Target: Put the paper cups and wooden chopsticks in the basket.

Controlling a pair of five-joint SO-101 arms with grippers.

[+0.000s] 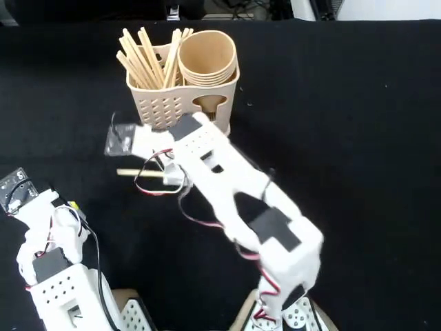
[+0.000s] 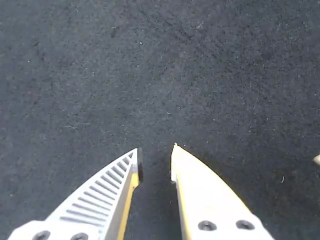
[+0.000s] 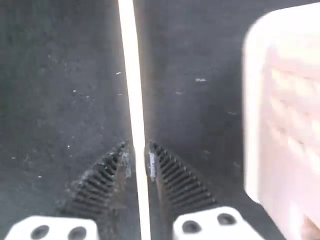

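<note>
At the lower left of the high view the left arm sits folded near its base. Its left end effector (image 2: 156, 149) hangs over bare black worktop (image 1: 358, 138), fingertips a narrow gap apart and holding nothing.

Left of centre, a single chopstick (image 1: 138, 172) lies level, pointing toward the left edge. The right end effector (image 3: 137, 150) is pinched on it near its right-hand end. The toothed jaws press on both sides of the stick in the right wrist view. I cannot tell whether its free end is off the worktop.

Just above, at upper centre, stands the basket (image 1: 162, 110). The chopsticks (image 1: 145, 58) already in it lean in the left compartment, and the stacked cups (image 1: 207, 55) fill the right one.

The step in hand looks like carrying this stick to the basket. The grip is near one end, so the long free part will likely swing. A slow lift should help, as should tipping the stick upright before it reaches the basket wall. It should go down into the left compartment, clear of the leaning bundle. The jaws should part only once its lower tip is below the rim.
</note>
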